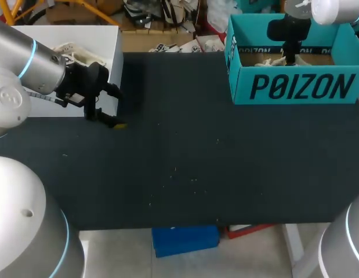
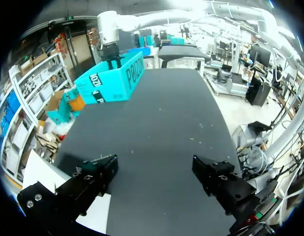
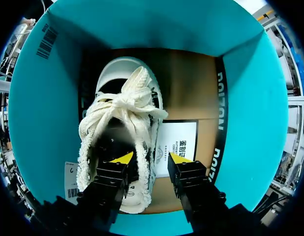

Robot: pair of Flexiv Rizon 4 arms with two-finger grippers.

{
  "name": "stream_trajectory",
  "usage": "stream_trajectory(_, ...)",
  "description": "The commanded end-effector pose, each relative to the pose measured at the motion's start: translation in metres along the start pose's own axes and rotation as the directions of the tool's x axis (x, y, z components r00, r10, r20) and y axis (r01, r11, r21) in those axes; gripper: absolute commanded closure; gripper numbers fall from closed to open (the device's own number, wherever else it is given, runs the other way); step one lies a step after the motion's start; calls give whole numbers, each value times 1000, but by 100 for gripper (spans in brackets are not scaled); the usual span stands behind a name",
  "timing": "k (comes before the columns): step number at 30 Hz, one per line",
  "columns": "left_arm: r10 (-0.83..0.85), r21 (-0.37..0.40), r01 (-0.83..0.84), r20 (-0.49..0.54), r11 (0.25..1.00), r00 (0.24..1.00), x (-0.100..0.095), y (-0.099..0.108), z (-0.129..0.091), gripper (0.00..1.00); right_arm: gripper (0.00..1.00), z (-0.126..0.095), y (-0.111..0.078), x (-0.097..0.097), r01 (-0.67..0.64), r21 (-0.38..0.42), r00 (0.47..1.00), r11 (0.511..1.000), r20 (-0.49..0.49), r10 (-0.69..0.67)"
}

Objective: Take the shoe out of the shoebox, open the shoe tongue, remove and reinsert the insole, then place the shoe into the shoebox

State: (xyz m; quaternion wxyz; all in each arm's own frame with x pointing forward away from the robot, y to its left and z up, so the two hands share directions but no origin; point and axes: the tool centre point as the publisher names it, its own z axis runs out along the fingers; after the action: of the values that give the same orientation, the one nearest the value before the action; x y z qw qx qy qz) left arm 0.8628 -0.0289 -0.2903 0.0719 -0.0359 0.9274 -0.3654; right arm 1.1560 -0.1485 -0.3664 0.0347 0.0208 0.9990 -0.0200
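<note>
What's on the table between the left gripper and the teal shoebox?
Nothing: in the head view only bare dark table lies between the left gripper and the shoebox; the left wrist view agrees.

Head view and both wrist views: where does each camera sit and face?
Head view: above, behind, facing down on table; left tool, right tool show.
Left wrist view: left wrist, facing across table toward shoebox; left tool shows.
Right wrist view: right wrist, facing down into shoebox at shoe; right tool shows.
All three share the shoebox.
</note>
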Motion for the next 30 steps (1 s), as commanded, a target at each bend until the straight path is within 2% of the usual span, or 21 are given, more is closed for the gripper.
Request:
stream_trajectory(1, -1, -6, 1, 2, 1000, 1000, 1, -1, 0, 0, 59, -11, -3, 1, -4, 15, 1000, 1000, -1, 4)
stream_trajectory(6, -1, -6, 1, 2, 1000, 1000, 1, -1, 0, 0, 64, -30, -11, 2, -18, 42, 1000, 999, 18, 18)
stream_trajectory(10, -1, -6, 1, 2, 1000, 1000, 1, -1, 0, 0, 64, -51, -16, 4, -30, 72, 999, 997, 42, 27)
stream_trajectory(17, -1, -6, 1, 2, 1000, 1000, 1, -1, 0, 0, 63, -93, -11, 22, -69, 117, 995, 991, 82, 60)
stream_trajectory(22, -1, -6, 1, 2, 1000, 1000, 1, -1, 0, 0, 63, -125, 4, 43, -106, 144, 989, 984, 117, 90)
stream_trajectory(25, -1, -6, 1, 2, 1000, 1000, 1, -1, 0, 0, 64, -143, 19, 58, -141, 149, 983, 979, 141, 120)
stream_trajectory(30, -1, -6, 1, 2, 1000, 1000, 1, -1, 0, 0, 58, -171, 49, 88, -224, 127, 961, 966, 194, 197)
